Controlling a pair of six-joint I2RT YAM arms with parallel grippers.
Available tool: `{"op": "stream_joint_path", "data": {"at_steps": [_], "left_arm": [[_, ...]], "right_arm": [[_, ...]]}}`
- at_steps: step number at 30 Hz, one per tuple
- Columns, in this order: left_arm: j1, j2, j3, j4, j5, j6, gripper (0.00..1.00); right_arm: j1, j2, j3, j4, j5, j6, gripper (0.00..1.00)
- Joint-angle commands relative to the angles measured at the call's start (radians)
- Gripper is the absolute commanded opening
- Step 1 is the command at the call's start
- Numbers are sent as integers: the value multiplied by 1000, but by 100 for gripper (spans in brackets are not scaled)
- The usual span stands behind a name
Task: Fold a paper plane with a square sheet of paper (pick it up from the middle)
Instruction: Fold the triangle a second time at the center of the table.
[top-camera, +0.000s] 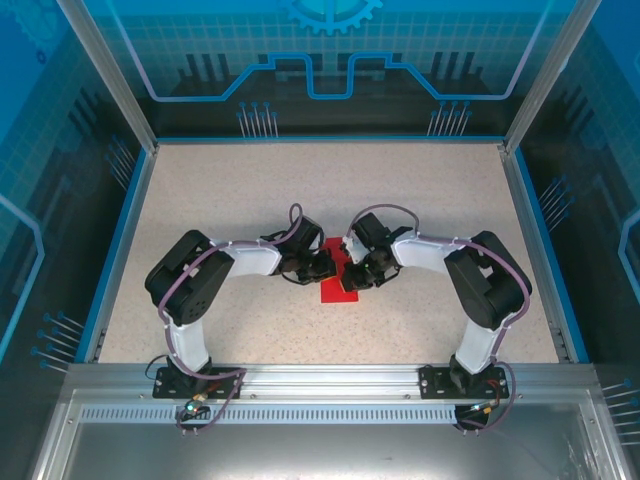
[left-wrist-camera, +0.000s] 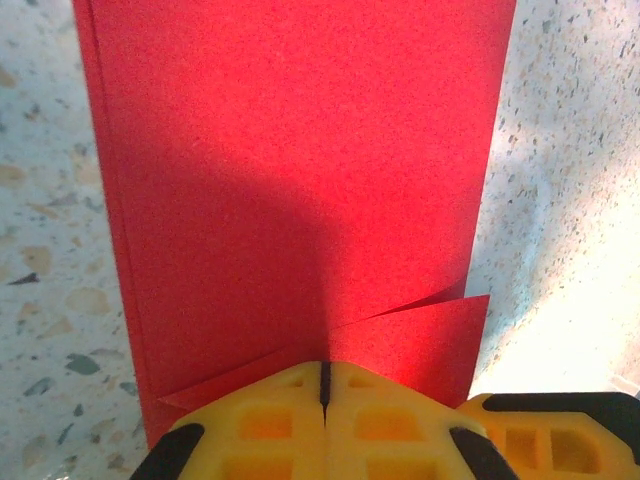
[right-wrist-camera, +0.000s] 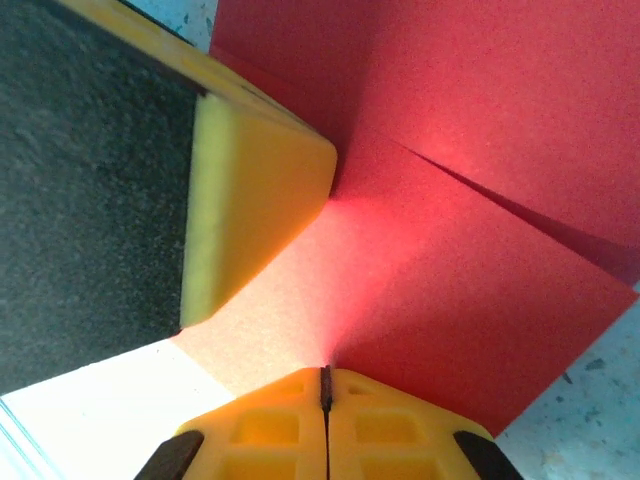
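Note:
The square sheet of paper (top-camera: 336, 290) is bright red and lies on the speckled table, folded into a narrow rectangle (left-wrist-camera: 300, 150). Flaps are folded across its near end, and the right flap (left-wrist-camera: 430, 340) lifts a little. My left gripper (top-camera: 327, 267) is shut, and in its wrist view its tips (left-wrist-camera: 325, 372) rest on the paper where the flap edges meet. My right gripper (top-camera: 353, 274) is shut too, its tips (right-wrist-camera: 325, 378) down on the red paper (right-wrist-camera: 480, 280). The two grippers stand close together. One right finger (left-wrist-camera: 560, 425) shows beside the left jaws. One left finger (right-wrist-camera: 250, 190) touches the paper.
The table (top-camera: 250, 190) is a speckled beige board with a blue rim and transparent blue walls on three sides. An aluminium rail (top-camera: 320, 385) carrying both arm bases runs along the near edge. Open table surface lies all around the paper.

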Motion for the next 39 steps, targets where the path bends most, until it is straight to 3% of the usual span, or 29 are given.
{"op": "stream_joint_path", "data": {"at_steps": [1, 13, 27, 39], "left_arm": [[-6, 69, -11, -121, -97, -15, 0], [-7, 72, -10, -134, -111, -18, 0], [-6, 88, 1, -193, -159, -39, 0], [-5, 94, 7, -196, -159, -42, 0]], "right_arm": [[9, -13, 37, -47, 8, -2, 6], [16, 68, 57, -59, 8, -26, 5], [-28, -12, -23, -181, -4, -87, 5], [-35, -81, -93, -214, 31, -35, 6]]}}
